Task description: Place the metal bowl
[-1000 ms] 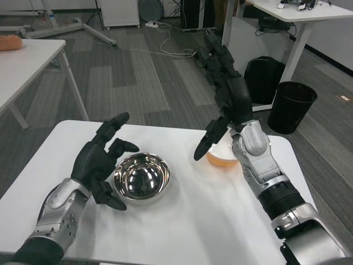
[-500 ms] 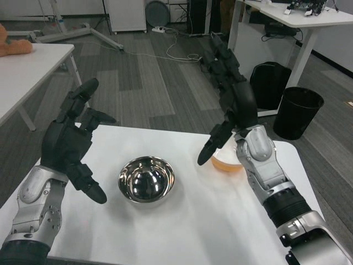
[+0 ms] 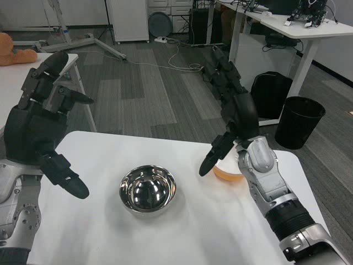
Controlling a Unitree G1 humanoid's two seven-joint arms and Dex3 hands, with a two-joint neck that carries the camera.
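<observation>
The metal bowl point(image 3: 148, 191) sits upright on the white table point(image 3: 193, 232), a little left of the table's middle, its polished inside mirroring the room and holding nothing that can be seen. To its right, well apart from it, an orange bowl point(image 3: 227, 172) rests on the table, mostly hidden behind the right hand; its contents cannot be made out. The left hand point(image 3: 36, 124) hangs in the air to the left of the metal bowl, raised above the table's left edge and clear of the bowl, its fingers spread wide and holding nothing. The right hand point(image 3: 234, 113) is lifted over the orange bowl, fingers stretched apart and pointing up and away toward the room, its thumb angled down toward the table between the two bowls; it grips nothing. Beyond the table, a black bin point(image 3: 299, 121) stands on the grey carpet near a white desk point(image 3: 287, 25).
</observation>
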